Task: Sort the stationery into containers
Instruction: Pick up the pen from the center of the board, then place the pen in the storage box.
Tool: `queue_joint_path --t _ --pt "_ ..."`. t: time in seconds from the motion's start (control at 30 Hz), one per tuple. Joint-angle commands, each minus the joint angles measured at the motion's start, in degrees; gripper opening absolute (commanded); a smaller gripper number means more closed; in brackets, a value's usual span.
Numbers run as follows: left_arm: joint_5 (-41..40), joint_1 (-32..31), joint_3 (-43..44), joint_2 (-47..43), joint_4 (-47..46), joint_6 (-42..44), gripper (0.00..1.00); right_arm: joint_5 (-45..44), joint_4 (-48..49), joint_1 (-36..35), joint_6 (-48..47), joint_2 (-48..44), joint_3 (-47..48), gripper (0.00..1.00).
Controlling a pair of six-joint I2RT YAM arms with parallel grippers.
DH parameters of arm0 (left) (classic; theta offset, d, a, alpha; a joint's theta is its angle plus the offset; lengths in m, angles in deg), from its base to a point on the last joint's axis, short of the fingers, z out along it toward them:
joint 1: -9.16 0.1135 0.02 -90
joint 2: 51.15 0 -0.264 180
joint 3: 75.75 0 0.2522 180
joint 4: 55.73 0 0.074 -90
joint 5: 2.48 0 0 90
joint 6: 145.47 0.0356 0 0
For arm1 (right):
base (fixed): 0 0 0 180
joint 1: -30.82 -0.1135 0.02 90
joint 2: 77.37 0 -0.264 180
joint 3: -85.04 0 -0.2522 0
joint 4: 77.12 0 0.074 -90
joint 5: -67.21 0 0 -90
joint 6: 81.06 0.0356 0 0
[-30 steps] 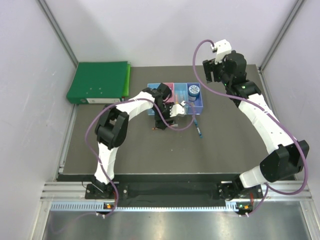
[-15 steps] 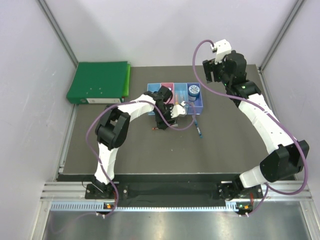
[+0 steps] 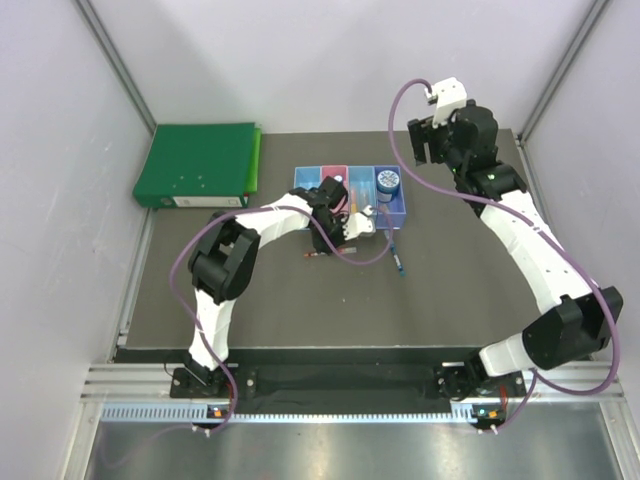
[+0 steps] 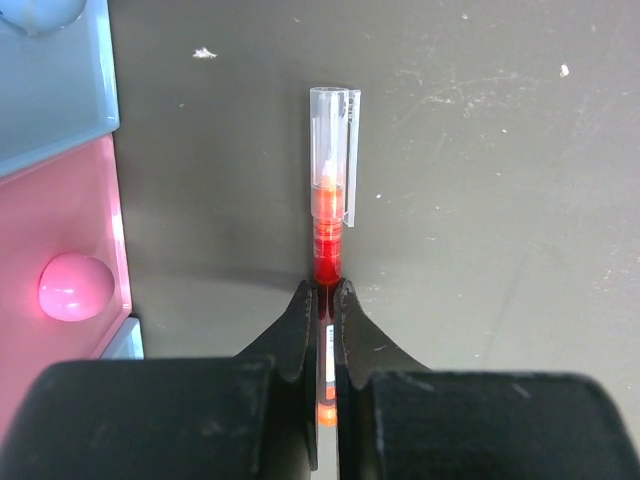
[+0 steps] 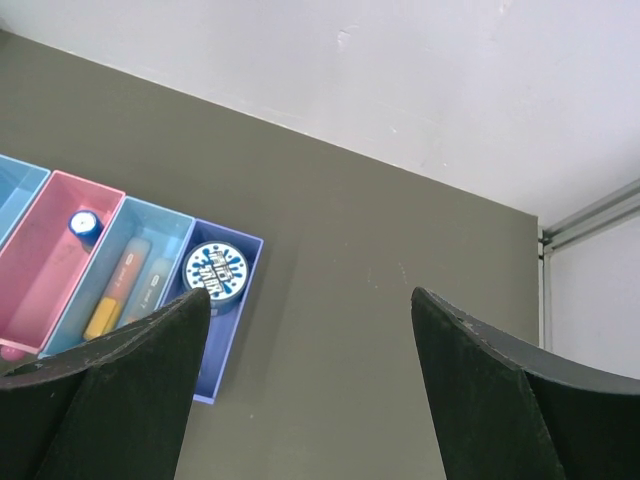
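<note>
Left tool (image 4: 322, 300): pinching one red pen (image 4: 330, 215), which lies flat on the counter (image 3: 450, 300) beside the bins (image 3: 338, 176).
Right tool (image 5: 310, 295): spread, raised above the far counter.
Bins: four, joined.
Pens on counter: two, counting one dark blue pen (image 3: 398, 259).

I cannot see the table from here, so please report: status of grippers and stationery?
Left gripper shut on red pen, pen lying on table. Right gripper open, empty, up high. Pink bin beside pen, nothing between.

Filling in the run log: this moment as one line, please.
left jaws: shut on red pen beside pink bin | right jaws: open, empty, raised | reel: in purple bin
</note>
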Motion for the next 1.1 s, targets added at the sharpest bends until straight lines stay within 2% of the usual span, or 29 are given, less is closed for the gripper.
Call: queue_joint_path --t 0.0,0.17,0.37,0.47,0.53,0.73,0.9,1.07 --pt "-1.16 -0.95 -1.81 -0.63 3.71 -2.47 0.00 0.05 0.69 0.62 -0.16 -3.66 -0.42 0.82" --pt "-0.63 -1.04 1.61 -4.67 4.68 -6.17 0.00 0.14 0.43 0.62 -0.25 -4.28 -0.78 0.82" --pt "-0.28 -0.86 8.81 -9.68 5.12 -14.43 0.00 0.23 0.52 0.70 -0.16 -5.07 -1.57 0.82" --pt "-2.99 -0.95 11.63 -11.44 3.90 -18.82 0.00 0.14 0.52 0.70 -0.25 -5.60 -1.74 0.81" --pt "-6.41 -0.95 12.60 -12.41 1.80 -22.42 0.00 0.14 0.26 0.62 -0.25 -5.86 -1.74 0.81" --pt "-26.35 -0.42 13.57 -13.12 -4.80 -33.67 0.00 0.40 0.34 0.70 -0.07 -6.30 -1.83 0.81" --pt "-42.33 0.54 14.97 -10.40 -8.06 -40.61 0.00 0.49 0.34 0.70 -0.07 -6.74 -2.27 0.82" --pt "-45.46 3.70 21.29 -4.95 -5.16 -47.56 0.00 0.67 0.25 0.62 -0.07 -6.83 -2.71 0.81"
